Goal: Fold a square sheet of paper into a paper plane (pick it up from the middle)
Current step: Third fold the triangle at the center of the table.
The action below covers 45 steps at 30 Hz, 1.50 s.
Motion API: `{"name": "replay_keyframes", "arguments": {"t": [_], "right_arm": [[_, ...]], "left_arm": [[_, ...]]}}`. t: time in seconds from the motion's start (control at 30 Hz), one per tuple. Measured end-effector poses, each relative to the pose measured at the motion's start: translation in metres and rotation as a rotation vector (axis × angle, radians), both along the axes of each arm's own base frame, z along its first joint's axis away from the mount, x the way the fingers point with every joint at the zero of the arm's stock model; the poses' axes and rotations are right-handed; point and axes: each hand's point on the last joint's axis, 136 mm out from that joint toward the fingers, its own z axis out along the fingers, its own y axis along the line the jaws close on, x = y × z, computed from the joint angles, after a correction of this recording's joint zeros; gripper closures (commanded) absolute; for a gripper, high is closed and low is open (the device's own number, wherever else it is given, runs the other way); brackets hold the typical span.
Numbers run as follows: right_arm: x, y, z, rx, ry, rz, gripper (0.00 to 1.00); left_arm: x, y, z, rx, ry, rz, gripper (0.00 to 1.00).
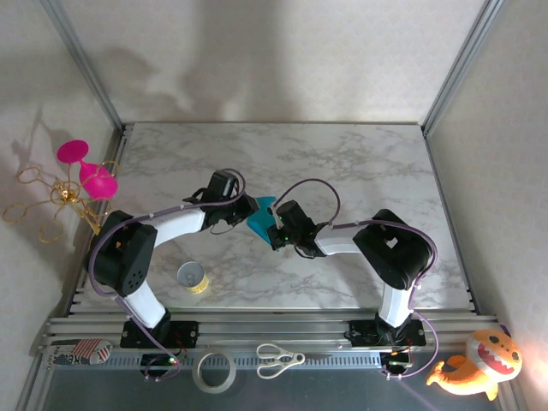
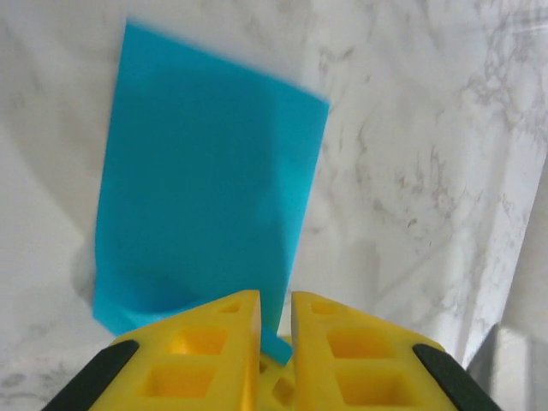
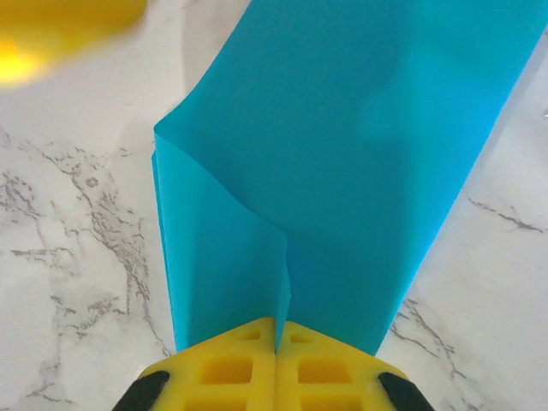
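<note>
Two grippers meet at the square sheet of paper [image 1: 259,218], lying on the bench [image 1: 360,163]; right gripper [image 3: 276,327] pinches a doubled edge shut; left gripper [image 2: 275,301] stands barely parted, not gripping the sheet, whether clear of it unclear; first fold begun, most folding remains.

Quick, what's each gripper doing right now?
Left gripper: slightly open, not gripping; unclear whether any paper is in the gap.
Right gripper: closed on the paper.

My square sheet of paper [image 3: 342,154] is plain teal-blue and unmarked. My left gripper [image 2: 276,301] and right gripper [image 3: 276,325] are yellow with black edges. The desk [image 1: 360,154] is white marble with grey veins. The tape roll [image 1: 193,277] is white.
</note>
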Motion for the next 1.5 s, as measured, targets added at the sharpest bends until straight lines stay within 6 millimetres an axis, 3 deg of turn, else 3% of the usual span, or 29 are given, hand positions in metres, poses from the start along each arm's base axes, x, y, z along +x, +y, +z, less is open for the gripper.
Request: {"name": "replay_keyframes", "arguments": {"t": [0.17,0.4,0.6,0.9,1.5], "right_arm": [[0.001,0.001,0.0,-0.001,0.004,0.001,1.0],[0.002,0.002,0.0,-0.004,0.007,0.001,1.0],[0.002,0.002,-0.001,-0.004,0.007,0.001,1.0],[0.004,0.004,-0.001,-0.002,0.008,0.002,1.0],[0.004,0.004,-0.001,-0.003,0.009,0.001,1.0]], "left_arm": [[-0.027,-0.005,-0.024,-0.028,0.07,-0.009,0.84],[-0.034,-0.009,-0.027,-0.099,0.065,-0.014,0.83],[-0.028,-0.013,-0.022,-0.122,0.031,-0.017,0.83],[-0.028,-0.014,-0.039,-0.112,0.056,-0.018,0.83],[-0.029,-0.013,-0.041,-0.102,0.059,-0.024,0.84]]}}
